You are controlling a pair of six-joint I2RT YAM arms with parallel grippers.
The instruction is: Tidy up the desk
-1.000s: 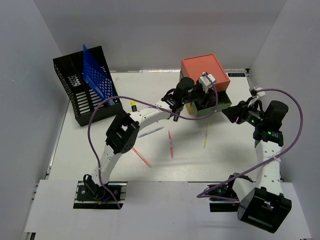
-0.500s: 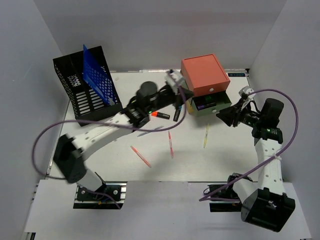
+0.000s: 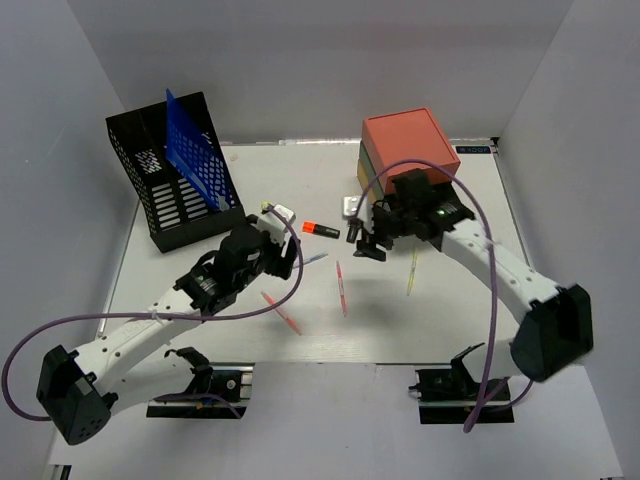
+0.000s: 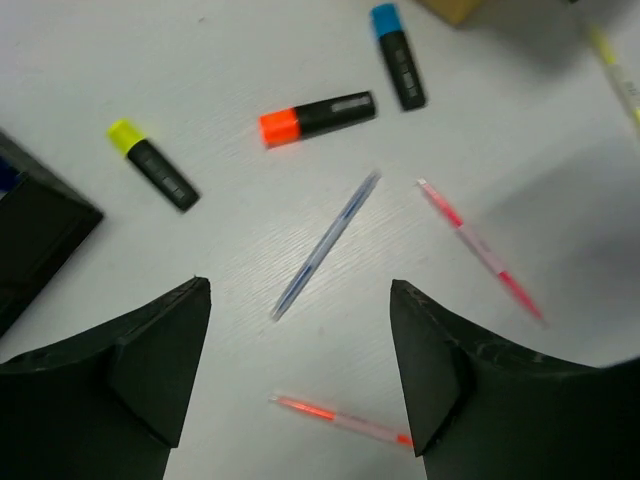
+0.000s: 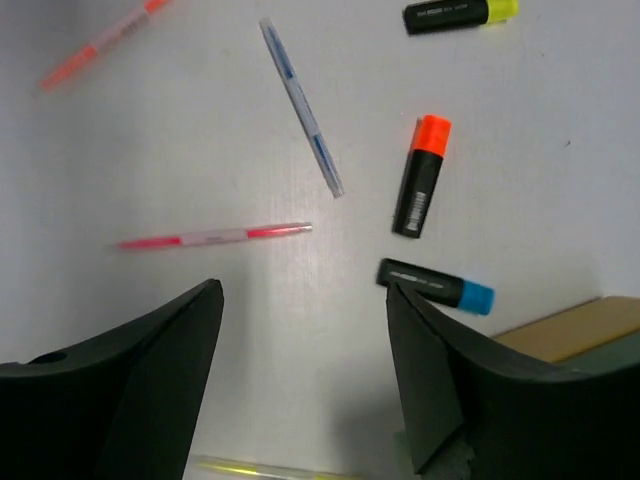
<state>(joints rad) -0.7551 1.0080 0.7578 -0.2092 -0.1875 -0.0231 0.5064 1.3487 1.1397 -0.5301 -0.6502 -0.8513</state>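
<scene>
Across the central band of the overhead view lies the large flat white matte desk (image 3: 430,325), reaching from the arm bases at the bottom edge to the back wall. Seven writing tools are scattered loose on its middle: an orange-capped black highlighter (image 3: 320,230), a blue-capped black marker (image 4: 398,55), a yellow-capped black highlighter (image 4: 153,165), a slim translucent blue pen (image 4: 327,243), a first pink pen (image 3: 341,288) at centre, a second pink pen (image 3: 281,313) to its lower left, and a thin yellow pen (image 3: 411,272) to the right. The left gripper (image 4: 300,300) hangs over the blue pen, fingers spread wide with nothing between them. The right gripper (image 5: 305,295) hovers near the marker, equally wide and empty. At upper left stands a black mesh file rack (image 3: 165,190) holding a blue perforated sheet (image 3: 195,150). At upper right sits a stacked drawer box (image 3: 410,145) with an orange top, its lower tiers hidden by the right arm. Judged from this layout, some tools have been stowed but much of the tidying lies ahead.
</scene>
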